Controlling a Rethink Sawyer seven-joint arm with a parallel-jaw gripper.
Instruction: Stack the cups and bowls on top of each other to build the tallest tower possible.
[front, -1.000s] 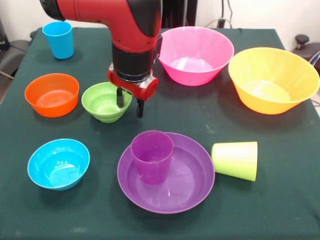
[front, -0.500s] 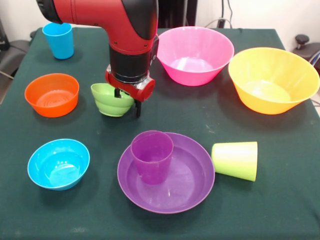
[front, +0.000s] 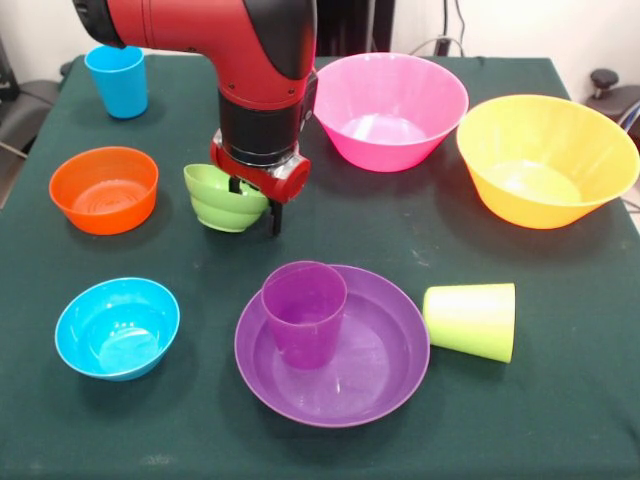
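Note:
My gripper (front: 256, 204) is shut on the right-side rim of the small green bowl (front: 218, 203). It holds the bowl tilted and just off the table, left of centre. The orange bowl (front: 104, 188) sits to its left and the blue bowl (front: 117, 326) at the front left. A blue cup (front: 116, 80) stands upright at the far left corner. The purple cup (front: 304, 312) stands upright inside the wide purple bowl (front: 375, 365). A lime green cup (front: 470, 320) lies on its side beside that bowl. No tower shows in this view.
The large pink bowl (front: 390, 110) sits at the back centre and the large yellow bowl (front: 545, 160) at the back right. The arm's red and black body hangs over the table's back left. Dark green cloth covers the table.
The gripper closed on the green bowl's rim and lifted it, tipping it and shifting slightly left. In the last half second almost nothing moved.

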